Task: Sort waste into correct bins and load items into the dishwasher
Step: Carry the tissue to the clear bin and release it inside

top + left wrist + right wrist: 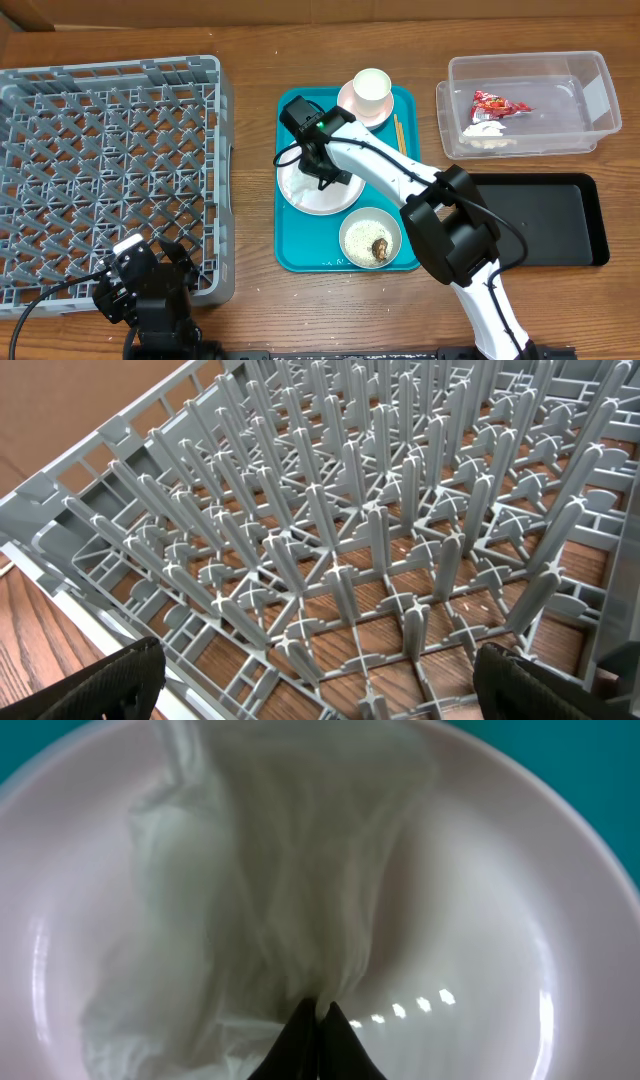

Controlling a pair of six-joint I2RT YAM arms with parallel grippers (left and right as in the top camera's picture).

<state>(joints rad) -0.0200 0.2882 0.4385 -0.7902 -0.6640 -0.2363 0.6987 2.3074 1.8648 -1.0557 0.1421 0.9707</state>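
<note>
Wooden counter: right end effector is clenched on the crumpled napkin lying in the plate on the teal tray, likely to bare the plate for racking; left end effector sits released over the dish rack.

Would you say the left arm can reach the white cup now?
Probably not: the left gripper sits by the dish rack, and the right arm crosses the teal tray before the white cup.

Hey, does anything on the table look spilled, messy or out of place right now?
Nothing spilled or broken. A thin white napkin lies on the plate, pinched by the right gripper, and the bowl on the teal tray holds rice with a brown lump.
</note>
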